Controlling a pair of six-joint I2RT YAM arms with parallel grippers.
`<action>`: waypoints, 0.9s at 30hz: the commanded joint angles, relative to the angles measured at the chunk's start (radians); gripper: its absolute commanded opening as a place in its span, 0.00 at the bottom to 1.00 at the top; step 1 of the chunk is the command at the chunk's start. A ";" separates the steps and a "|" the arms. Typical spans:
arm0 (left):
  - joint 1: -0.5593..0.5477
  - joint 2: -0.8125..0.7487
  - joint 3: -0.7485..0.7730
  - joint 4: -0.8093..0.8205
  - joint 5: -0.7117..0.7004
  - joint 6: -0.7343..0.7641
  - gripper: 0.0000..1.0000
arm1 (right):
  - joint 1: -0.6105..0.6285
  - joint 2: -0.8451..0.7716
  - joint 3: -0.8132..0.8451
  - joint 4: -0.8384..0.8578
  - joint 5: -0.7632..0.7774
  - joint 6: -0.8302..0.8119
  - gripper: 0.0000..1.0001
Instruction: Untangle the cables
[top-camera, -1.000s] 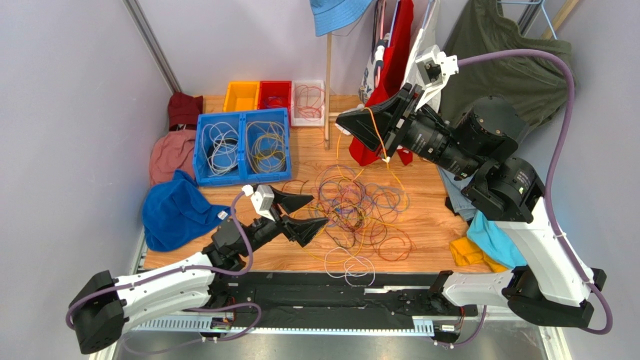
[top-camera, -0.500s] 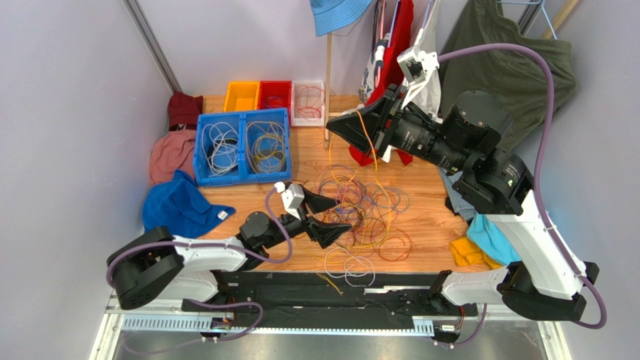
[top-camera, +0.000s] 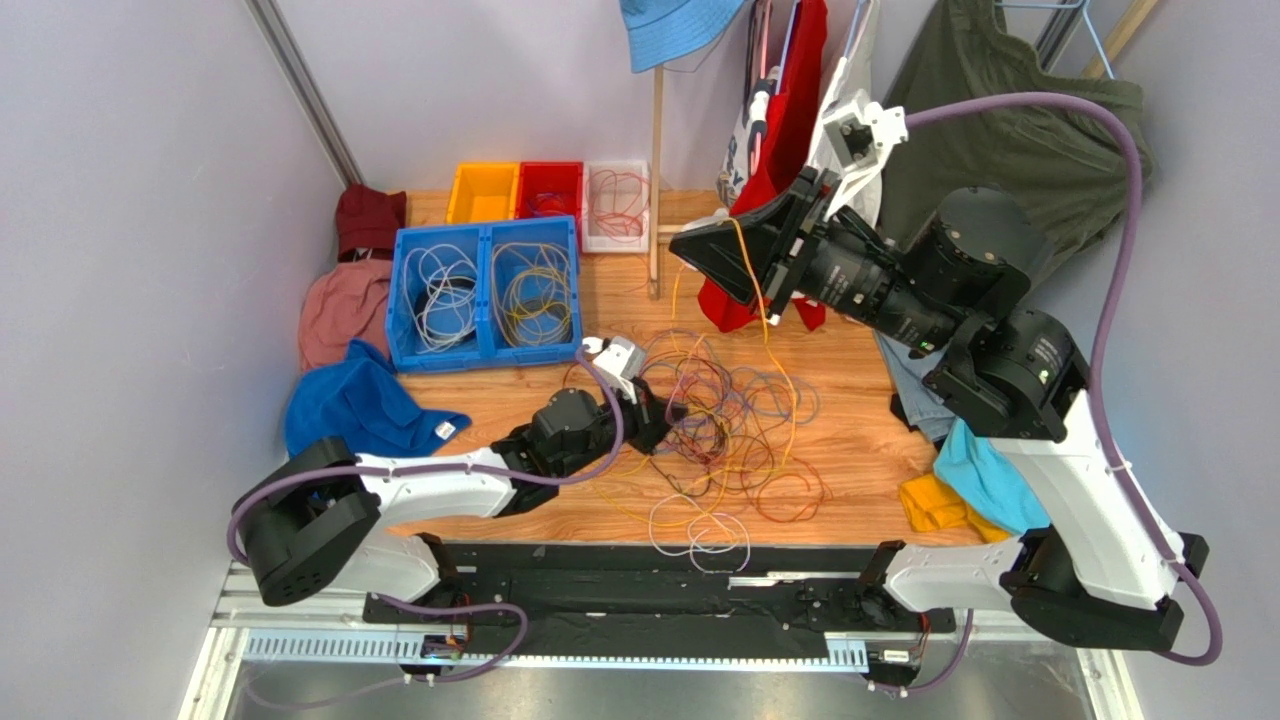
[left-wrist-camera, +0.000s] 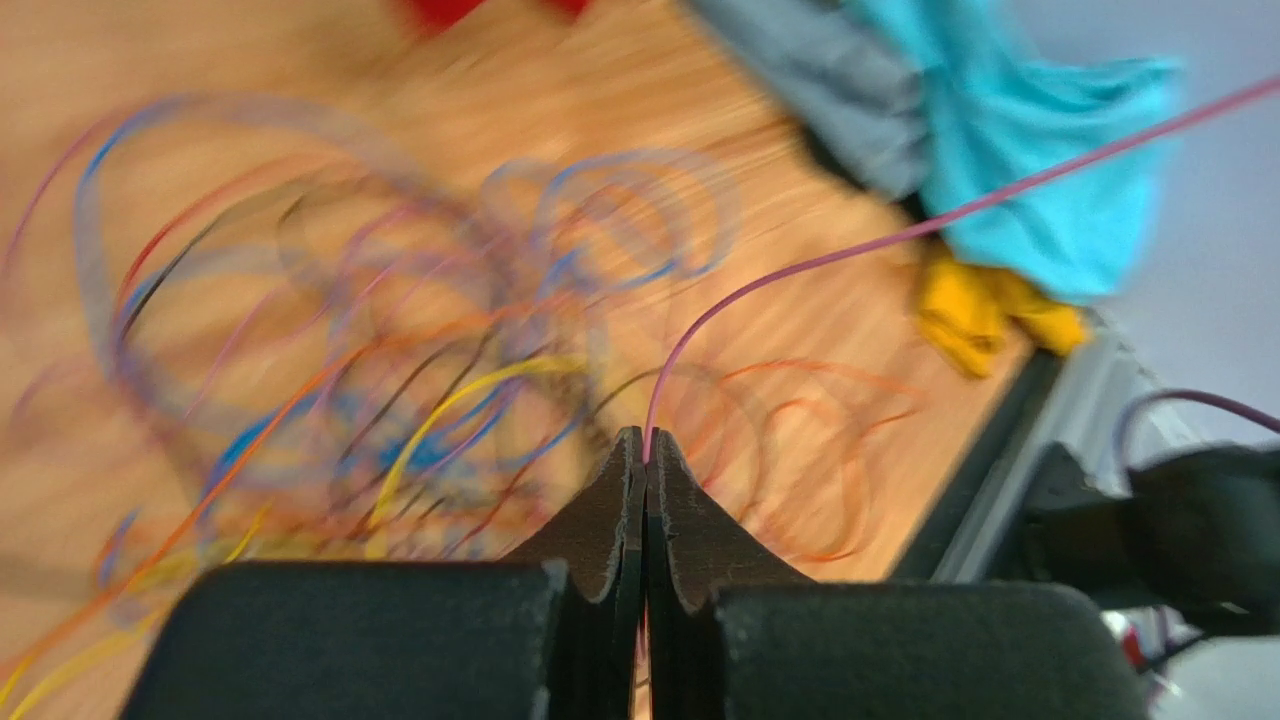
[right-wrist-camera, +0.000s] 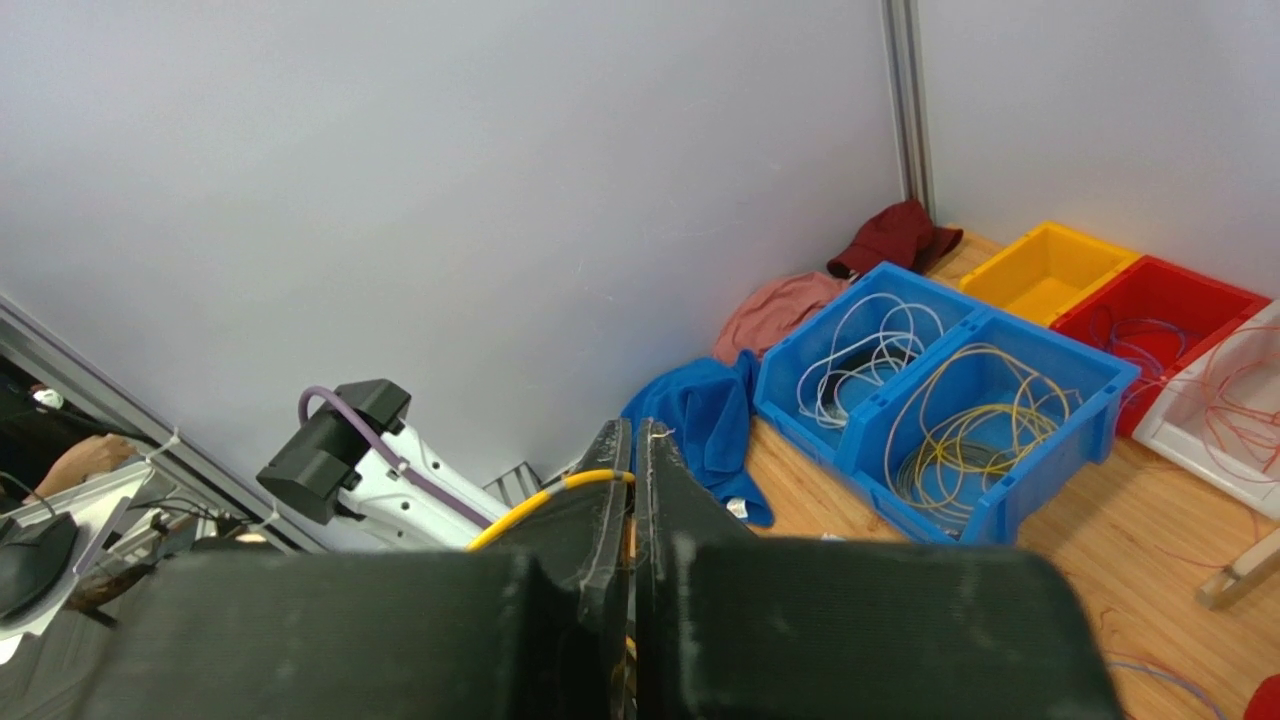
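**Both hands pinched on strands, the heap between them**

The cables (top-camera: 736, 435) lie in one loose tangle of loops in the middle of the bench (top-camera: 872, 450), reaching toward its near edge. At the tangle's left margin, clear of the wood, the left hand (left-wrist-camera: 646, 443) is closed tight on a purple strand (left-wrist-camera: 842, 255), which leaves the fingertips and arcs off to the right over the pile. The right hand (top-camera: 694, 245) hangs high above the far side of the heap, also closed, with an orange cable (top-camera: 751, 285) dropping from it into the tangle.

The purple strand's length runs rightward from the left hand, so I'd say a pull leftward, away from the pile, is what would draw it free. The right arm is much the nearer to the top camera.
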 joint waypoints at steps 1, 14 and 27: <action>0.114 0.081 -0.082 -0.220 -0.085 -0.245 0.00 | 0.005 -0.061 0.057 0.018 0.061 -0.038 0.00; 0.155 0.261 -0.105 -0.097 0.097 -0.337 0.03 | 0.005 -0.093 -0.050 0.030 0.127 -0.069 0.00; 0.148 -0.686 0.087 -0.947 -0.194 -0.039 0.97 | 0.003 0.037 -0.053 0.115 0.152 -0.100 0.00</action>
